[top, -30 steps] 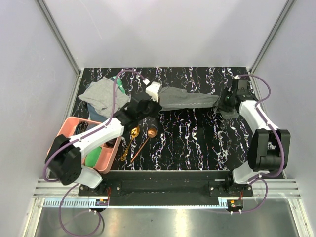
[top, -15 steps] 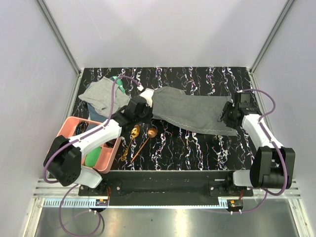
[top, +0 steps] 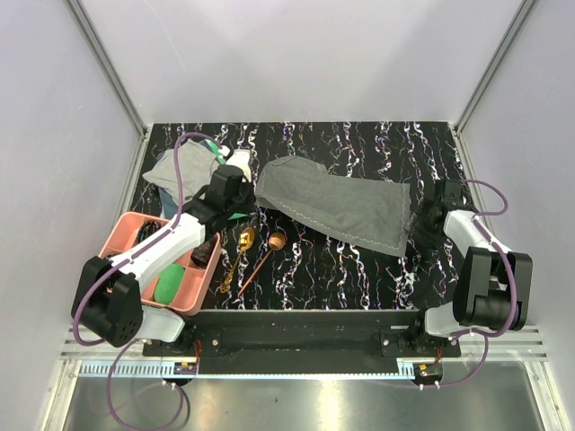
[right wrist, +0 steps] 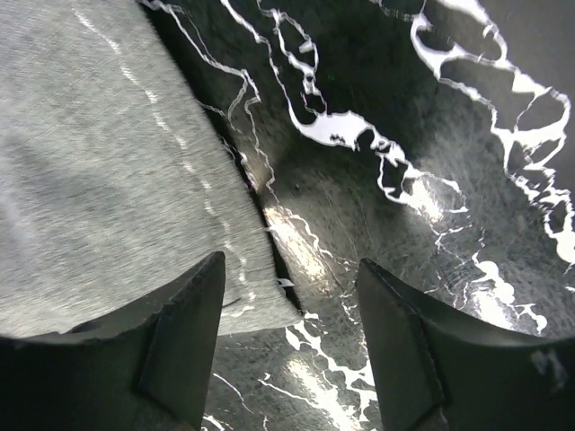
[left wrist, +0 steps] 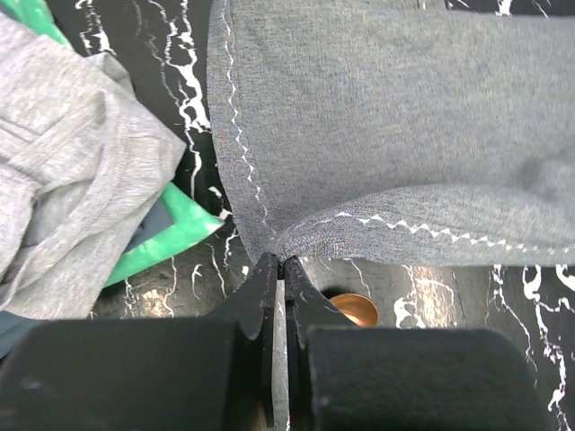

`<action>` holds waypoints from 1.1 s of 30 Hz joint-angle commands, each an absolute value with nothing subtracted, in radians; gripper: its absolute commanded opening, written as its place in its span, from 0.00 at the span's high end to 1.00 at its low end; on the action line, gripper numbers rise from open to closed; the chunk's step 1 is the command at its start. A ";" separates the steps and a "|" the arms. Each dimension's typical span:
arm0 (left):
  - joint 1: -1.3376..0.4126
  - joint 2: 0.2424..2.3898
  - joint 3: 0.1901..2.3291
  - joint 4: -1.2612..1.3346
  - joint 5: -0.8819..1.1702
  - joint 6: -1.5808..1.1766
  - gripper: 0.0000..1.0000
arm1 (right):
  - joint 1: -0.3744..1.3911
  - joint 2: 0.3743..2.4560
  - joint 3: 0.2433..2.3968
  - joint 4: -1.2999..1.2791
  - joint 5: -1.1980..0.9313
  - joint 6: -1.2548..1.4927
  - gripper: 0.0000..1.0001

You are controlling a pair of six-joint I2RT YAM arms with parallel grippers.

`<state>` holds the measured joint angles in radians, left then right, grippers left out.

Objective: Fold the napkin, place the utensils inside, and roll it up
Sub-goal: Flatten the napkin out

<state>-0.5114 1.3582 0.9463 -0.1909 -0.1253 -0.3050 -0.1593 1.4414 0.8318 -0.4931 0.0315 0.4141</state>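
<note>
The napkin [top: 337, 205] lies spread across the middle of the worktop [top: 359, 278], running at a slant from the left arm towards the right arm. Its stitched hem shows along the near edge.

The left fingers [left wrist: 274, 269] are pressed together, pinching the napkin's near left corner [left wrist: 287, 241]. From there the cloth stretches away from the camera in a soft fold. In the top view the left fingers [top: 243, 187] sit at the napkin's left end.

The right fingers [right wrist: 180, 341] are spread and hold nothing. The napkin's right corner [right wrist: 260, 310] lies flat on the worktop between them, just beside the one on the left of that view. In the top view they [top: 420, 226] sit at the napkin's right edge.

The gold spoon [top: 237, 259] and the copper spoon [top: 262, 262] lie side by side on the worktop, near the napkin's left end and in front of it. The copper spoon's bowl [left wrist: 346, 308] shows below the pinched corner.

A pink tray [top: 124, 235] sits at the left edge. A light grey cloth [left wrist: 72, 206] lies over a green item [left wrist: 171, 238] beside the napkin.
</note>
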 commanded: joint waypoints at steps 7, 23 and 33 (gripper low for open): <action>-0.459 1.333 0.951 -0.120 -0.072 -0.334 1.00 | -0.156 1.462 0.776 -0.500 -0.046 0.486 0.48; -0.454 1.350 0.950 -0.104 -0.037 -0.344 1.00 | -0.137 1.385 0.716 -0.511 -0.120 0.518 0.53; -0.454 1.353 0.948 -0.103 -0.020 -0.350 1.00 | -0.054 1.437 0.710 -0.512 -0.097 0.545 0.54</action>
